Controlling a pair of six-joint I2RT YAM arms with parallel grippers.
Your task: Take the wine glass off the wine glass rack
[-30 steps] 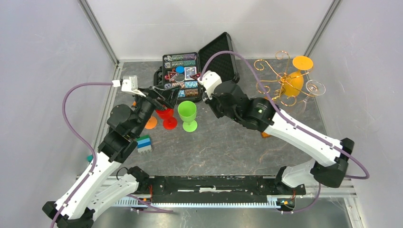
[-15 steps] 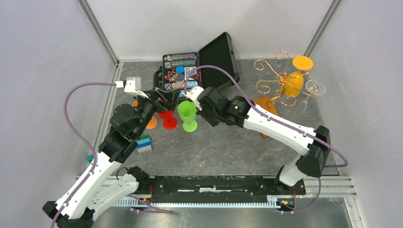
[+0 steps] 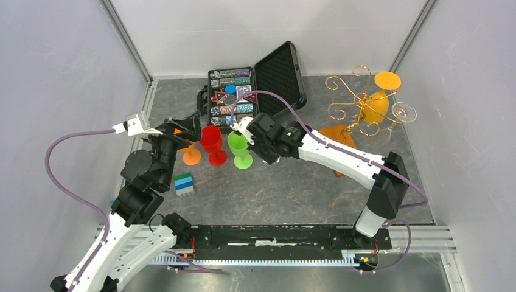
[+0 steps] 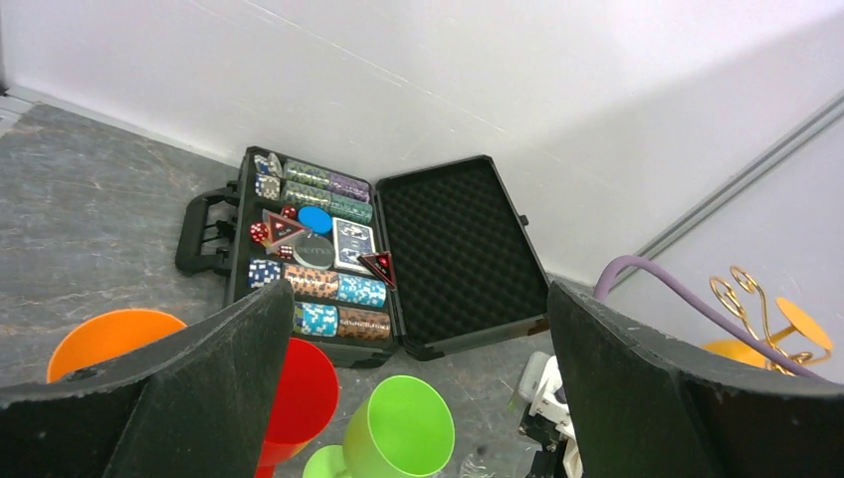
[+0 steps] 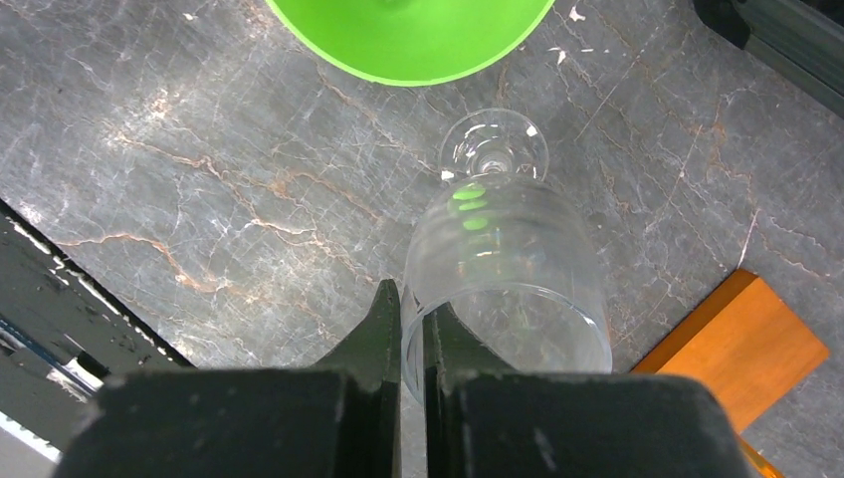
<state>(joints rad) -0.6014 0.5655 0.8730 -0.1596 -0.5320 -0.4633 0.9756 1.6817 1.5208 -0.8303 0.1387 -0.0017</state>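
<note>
- The clear wine glass [image 5: 508, 269] is held by the right gripper [image 5: 410, 299], well apart from the wine glass rack [image 3: 359, 103], so it is judged already off the rack.
- The right gripper is clamped on the glass's rim wall. 1 finger appears to be inside the bowl and 1 outside, with only a thin gap between them.
- The glass is seen upright, foot down, just beside the green glass [image 3: 240, 146]. Whether the foot touches the worktop [image 3: 292, 188] cannot be told.
- The left gripper [image 4: 418, 299] is spread wide with nothing between its fingers, near the red glass [image 3: 211, 140].
- Handling, as judged: the glass is light, rigid, brittle, smooth and slippery.
- The thin rim is judged its weakest part, so a hard squeeze there could chip it. A pinch on 1 wall could also let it swing or slip.
- A safer hold is judged to be the stem or low on the bowl. With the present rim hold, a gentle squeeze and a straight, slow set-down are called for.
- 1 orange glass [image 3: 377, 106] and 1 more clear glass [image 3: 403, 112] are seen on the rack.
</note>
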